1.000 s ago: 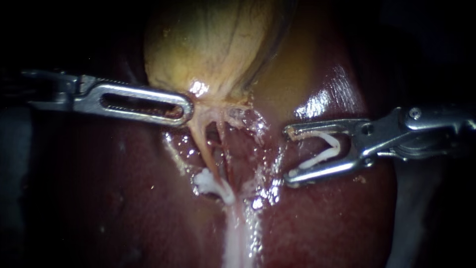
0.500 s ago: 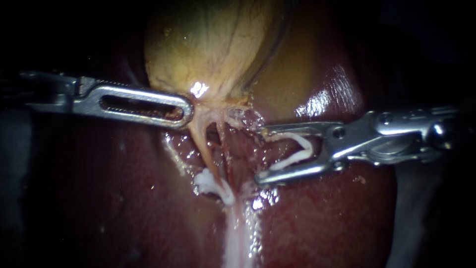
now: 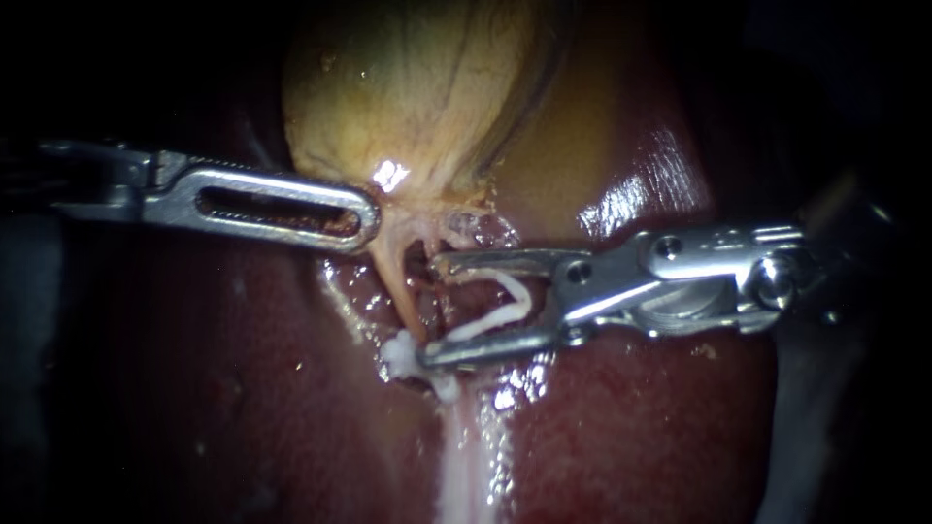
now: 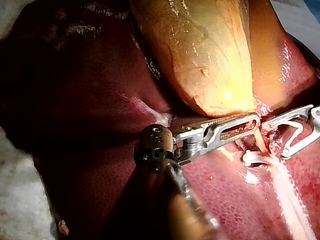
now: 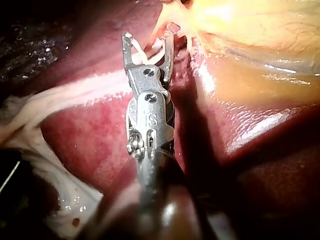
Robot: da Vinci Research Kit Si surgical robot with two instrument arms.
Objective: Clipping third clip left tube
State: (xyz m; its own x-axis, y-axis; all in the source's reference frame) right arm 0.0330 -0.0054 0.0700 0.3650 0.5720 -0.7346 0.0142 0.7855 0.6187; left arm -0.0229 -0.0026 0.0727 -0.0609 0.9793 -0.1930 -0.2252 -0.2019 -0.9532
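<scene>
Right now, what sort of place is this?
Probably a surgical robot bench, not inside a body: the liver and gallbladder lie bare on pale cloth, and the right instrument's tool holds a clip.

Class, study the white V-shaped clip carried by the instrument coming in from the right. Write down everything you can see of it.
The white V-shaped clip looks like smooth plastic: two thin legs joined at a rounded bend nearest the shaft. It is open, legs spread. It sits inside the right instrument's metal tool, one leg along each jaw, both jaws touching it. Its mouth faces the pale tubes below the yellow gallbladder; whether it touches them I cannot tell.
</scene>
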